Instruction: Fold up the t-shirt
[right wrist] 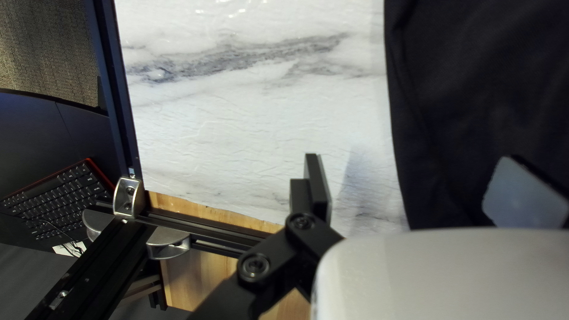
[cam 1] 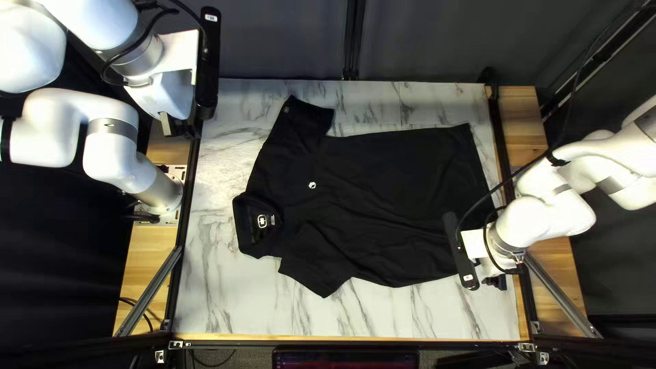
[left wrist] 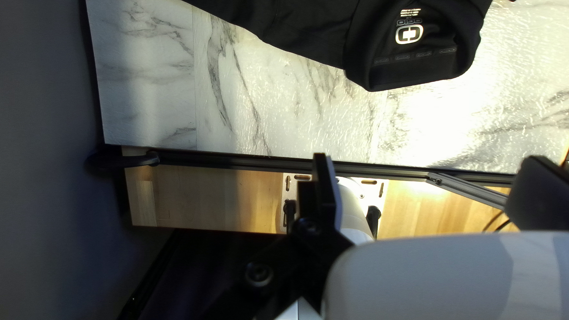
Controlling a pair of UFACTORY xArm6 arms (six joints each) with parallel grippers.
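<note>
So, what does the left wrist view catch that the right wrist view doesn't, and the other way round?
Only the left wrist view: the collar and a black clamp.
Only the right wrist view: a red-edged keyboard and carpet.
Both: part of the black shirt, marbled tabletop, and an open gripper, respectively the left gripper and right gripper.

Left arm (cam 1: pixel 113 143) folds above its base, its gripper (cam 1: pixel 172 125) raised with fingers parted, as right arm (cam 1: pixel 547 215) reaches inward from its side, its gripper (cam 1: pixel 495 281) pointing down, fingers also apart.
</note>
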